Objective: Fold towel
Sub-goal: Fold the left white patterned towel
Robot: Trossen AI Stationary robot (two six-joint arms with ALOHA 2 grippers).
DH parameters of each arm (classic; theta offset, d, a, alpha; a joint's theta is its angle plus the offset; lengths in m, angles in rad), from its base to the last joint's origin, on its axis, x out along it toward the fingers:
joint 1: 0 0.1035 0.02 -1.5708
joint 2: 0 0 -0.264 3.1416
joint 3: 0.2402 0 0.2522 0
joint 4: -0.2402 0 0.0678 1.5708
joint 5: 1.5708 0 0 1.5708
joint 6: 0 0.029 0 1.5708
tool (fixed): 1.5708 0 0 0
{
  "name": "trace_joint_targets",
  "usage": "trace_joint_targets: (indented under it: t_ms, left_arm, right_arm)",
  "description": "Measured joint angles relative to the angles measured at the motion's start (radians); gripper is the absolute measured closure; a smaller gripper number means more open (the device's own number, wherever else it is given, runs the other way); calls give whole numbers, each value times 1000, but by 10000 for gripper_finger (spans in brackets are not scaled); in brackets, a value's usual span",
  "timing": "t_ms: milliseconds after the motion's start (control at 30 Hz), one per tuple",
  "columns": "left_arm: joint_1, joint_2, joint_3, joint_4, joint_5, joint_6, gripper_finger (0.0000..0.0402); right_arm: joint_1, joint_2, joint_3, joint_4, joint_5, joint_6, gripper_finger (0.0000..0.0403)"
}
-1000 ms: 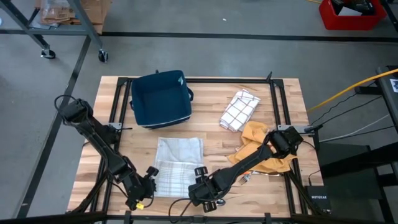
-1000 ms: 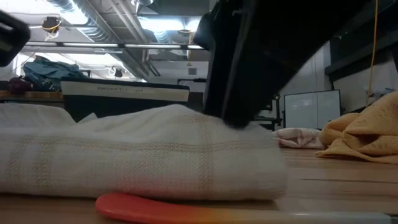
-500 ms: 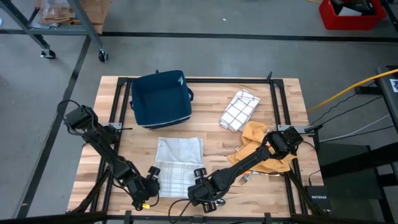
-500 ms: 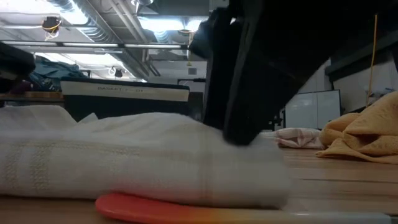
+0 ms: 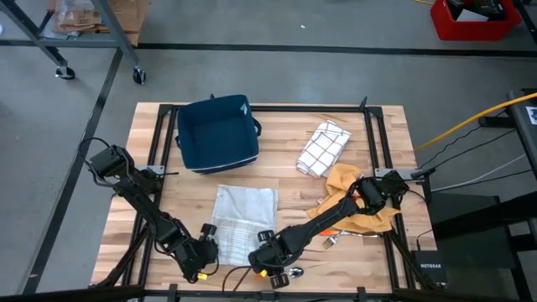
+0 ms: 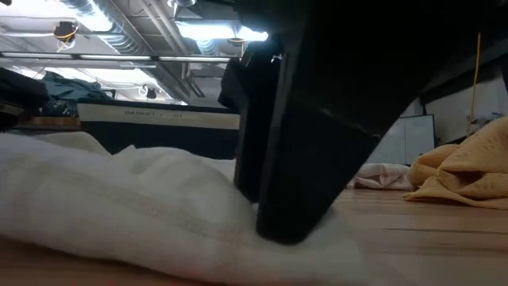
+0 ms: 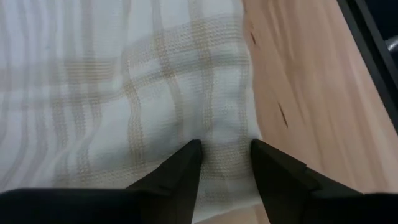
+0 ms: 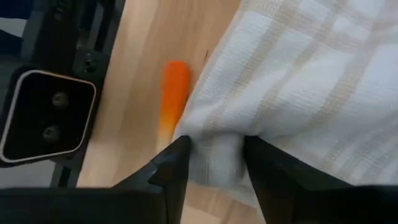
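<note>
Both grippers are closing on the towel (image 5: 239, 220) near-edge corners: left gripper (image 7: 225, 163), right gripper (image 8: 214, 163). Risk: the shallow bite is slipping on lift, dropping one corner, skewing the fold.

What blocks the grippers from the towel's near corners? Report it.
Nothing visible does. The left gripper and right gripper each already have a near corner of the towel between their open fingers. The orange object lies beside the right corner, not between.
</note>
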Motion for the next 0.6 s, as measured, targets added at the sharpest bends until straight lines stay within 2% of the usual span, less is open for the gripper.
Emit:
trace_joint_targets:
  t_ms: [100,267,467,600]
  left_arm:
    - [-3,0,0,-2,-4,-41,299]
    - [-25,-5,-2,25,-7,-103,383]
    - [-56,-43,28,37,56,-156,392]
    - [-74,-59,74,32,109,-164,397]
  right_arm:
    - [0,0,0,-5,4,0,286]
    - [0,-2,3,-27,3,0,385]
    - [3,-2,86,-178,-3,55,369]
    - [13,-2,171,-235,-32,59,390]
